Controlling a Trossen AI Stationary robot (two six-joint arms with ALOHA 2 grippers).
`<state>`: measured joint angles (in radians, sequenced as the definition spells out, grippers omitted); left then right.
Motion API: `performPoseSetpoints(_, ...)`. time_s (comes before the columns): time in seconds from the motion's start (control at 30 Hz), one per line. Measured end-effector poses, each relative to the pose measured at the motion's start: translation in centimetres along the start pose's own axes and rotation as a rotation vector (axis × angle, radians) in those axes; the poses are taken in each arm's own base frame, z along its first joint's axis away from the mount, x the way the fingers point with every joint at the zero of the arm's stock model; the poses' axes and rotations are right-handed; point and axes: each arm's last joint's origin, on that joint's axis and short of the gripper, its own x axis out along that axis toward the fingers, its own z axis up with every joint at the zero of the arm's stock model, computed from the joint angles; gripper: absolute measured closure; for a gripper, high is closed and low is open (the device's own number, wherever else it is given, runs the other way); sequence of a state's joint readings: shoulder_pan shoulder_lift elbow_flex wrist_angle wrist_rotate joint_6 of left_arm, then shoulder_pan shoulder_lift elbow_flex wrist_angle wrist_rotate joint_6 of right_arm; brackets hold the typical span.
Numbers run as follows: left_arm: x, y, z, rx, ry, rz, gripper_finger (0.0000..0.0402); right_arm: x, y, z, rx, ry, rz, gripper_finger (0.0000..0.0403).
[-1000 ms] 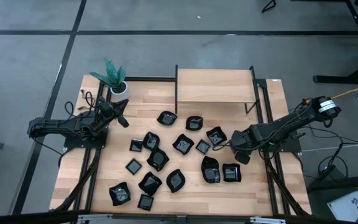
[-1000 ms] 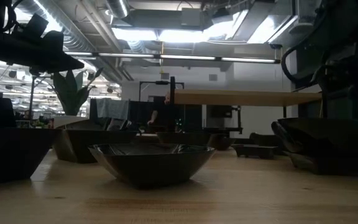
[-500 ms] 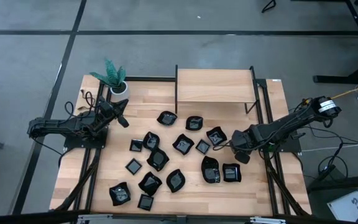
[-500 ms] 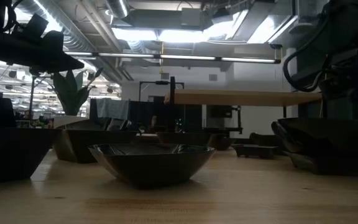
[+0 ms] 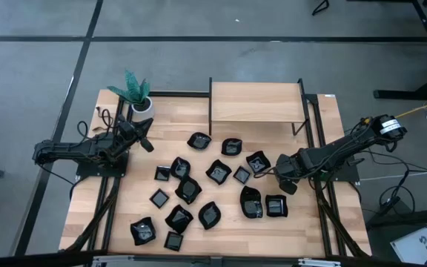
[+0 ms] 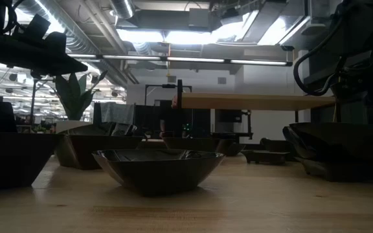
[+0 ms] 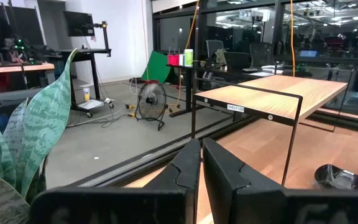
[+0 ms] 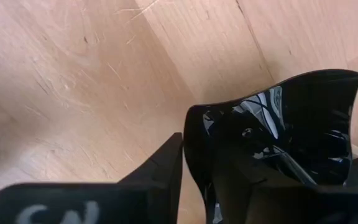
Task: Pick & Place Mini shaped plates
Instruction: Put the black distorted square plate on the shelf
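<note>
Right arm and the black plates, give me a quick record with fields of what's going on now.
right end effector: fingers straddling the rim of a black plate, on the table's right side
left end effector: shut, holding nothing, parked near the potted plant
other plates: scattered across the wooden table
raised shelf: no plates on top

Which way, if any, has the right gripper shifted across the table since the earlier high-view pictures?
No. In the high view the right gripper sits in the same spot beside the black plate, below the raised wooden shelf, as before.
</note>
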<state>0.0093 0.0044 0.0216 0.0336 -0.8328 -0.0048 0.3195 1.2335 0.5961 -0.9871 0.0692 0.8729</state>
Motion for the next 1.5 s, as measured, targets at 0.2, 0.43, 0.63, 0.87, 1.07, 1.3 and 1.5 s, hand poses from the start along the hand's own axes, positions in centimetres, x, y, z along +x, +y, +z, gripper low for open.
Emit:
performPoseSetpoints(0.2,0.0,0.0,0.0,0.0,0.0,0.0,0.0386,0.0,0.1,0.0,0.013,0.008,0.012,0.039)
performPoseSetpoints(0.43,0.0,0.0,0.0,0.0,0.0,0.0,0.0386,0.0,0.2,0.1,0.015,0.013,0.038,0.0391)
performPoseSetpoints(0.63,0.0,0.0,0.0,0.0,0.0,0.0,0.0386,-0.5,0.6,0.3,0.016,0.002,0.071,0.0396)
performPoseSetpoints(0.87,0.0,0.0,0.0,0.0,0.0,0.0,0.0386,-2.7,1.5,1.4,-0.026,-0.078,0.124,0.0399)
performPoseSetpoints(1.07,0.0,0.0,0.0,0.0,0.0,0.0,0.0386,-4.8,2.2,2.3,-0.04,-0.15,0.166,0.0398)
performPoseSetpoints(1.3,0.0,0.0,0.0,0.0,0.0,0.0,0.0386,-7.5,2.9,3.3,-0.102,-0.247,0.205,0.0398)
performPoseSetpoints(1.5,0.0,0.0,0.0,0.0,0.0,0.0,0.0386,-9.8,3.2,4.0,-0.157,-0.334,0.223,0.0397)
